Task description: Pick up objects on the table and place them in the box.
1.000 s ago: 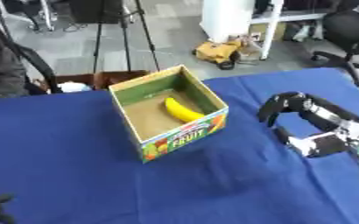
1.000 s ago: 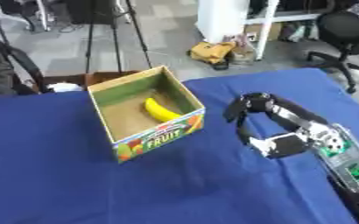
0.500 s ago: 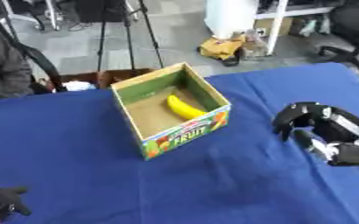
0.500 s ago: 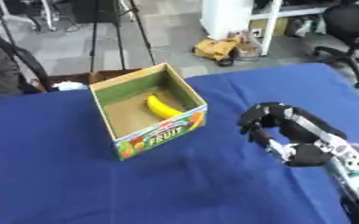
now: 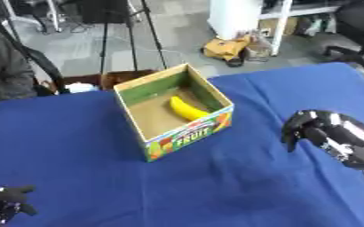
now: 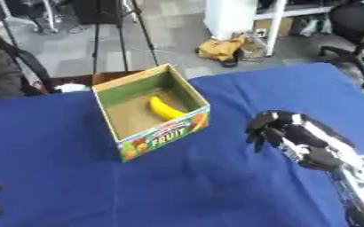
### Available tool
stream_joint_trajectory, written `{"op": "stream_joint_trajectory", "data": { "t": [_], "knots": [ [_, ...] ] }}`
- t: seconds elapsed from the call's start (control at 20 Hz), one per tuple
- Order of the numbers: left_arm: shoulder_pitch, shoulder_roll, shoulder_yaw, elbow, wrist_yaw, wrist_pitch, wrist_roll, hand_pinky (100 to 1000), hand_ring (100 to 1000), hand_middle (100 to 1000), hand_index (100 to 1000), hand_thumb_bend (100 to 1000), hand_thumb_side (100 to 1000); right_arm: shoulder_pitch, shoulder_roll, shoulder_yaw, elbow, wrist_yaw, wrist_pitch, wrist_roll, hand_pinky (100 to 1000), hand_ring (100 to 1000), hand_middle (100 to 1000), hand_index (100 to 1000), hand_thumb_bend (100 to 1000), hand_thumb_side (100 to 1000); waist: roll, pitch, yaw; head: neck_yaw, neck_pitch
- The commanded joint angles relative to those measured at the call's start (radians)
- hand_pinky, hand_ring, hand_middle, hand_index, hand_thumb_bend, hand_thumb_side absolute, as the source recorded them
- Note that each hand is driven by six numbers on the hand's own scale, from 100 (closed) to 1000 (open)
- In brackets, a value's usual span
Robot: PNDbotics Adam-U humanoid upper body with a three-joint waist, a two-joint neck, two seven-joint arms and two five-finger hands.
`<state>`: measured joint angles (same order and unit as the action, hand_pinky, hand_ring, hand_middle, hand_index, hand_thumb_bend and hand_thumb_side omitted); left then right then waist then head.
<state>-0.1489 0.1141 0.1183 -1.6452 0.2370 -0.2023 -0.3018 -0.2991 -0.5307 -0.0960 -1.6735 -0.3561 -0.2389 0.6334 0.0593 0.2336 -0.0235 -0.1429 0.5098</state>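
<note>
Across the whole near field lies a table [image 6: 177,186] under a blue cloth, the largest thing in sight. On its far-left part stands an open cardboard box [image 6: 151,111], turned askew, with green inner walls and the word FRUIT on its near side. To the right of the box and apart from it, the right hand [image 6: 290,135] hangs over the cloth, its black fingers [image 6: 256,133] curled downward and holding nothing. Inside the box, on its brown floor toward the right wall, lies a yellow banana [image 6: 163,108]. At the near-left corner the left hand [image 5: 2,204] shows only in part, dark against the cloth; its fingers are held apart, half open.
</note>
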Motion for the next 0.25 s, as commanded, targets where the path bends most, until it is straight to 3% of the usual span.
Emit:
{"op": "stream_joint_trajectory", "data": {
  "t": [0.05, 0.25],
  "knots": [
    [-0.006, 0.016, 0.014, -0.011, 0.003, 0.001, 0.009, 490, 742, 485, 544, 252, 1000, -0.004, -0.006, -0.016, -0.032, -0.012, 0.017, 0.002, 479, 620, 634, 710, 100, 526, -0.005, -0.017, 0.001, -0.001, 0.01],
    [-0.004, 0.016, 0.017, -0.012, 0.002, 0.003, 0.017, 490, 741, 485, 550, 254, 1000, 0.0, -0.002, -0.016, -0.035, -0.01, 0.022, 0.004, 478, 619, 633, 709, 100, 526, -0.006, -0.019, 0.0, 0.0, 0.009]
  ]
}}
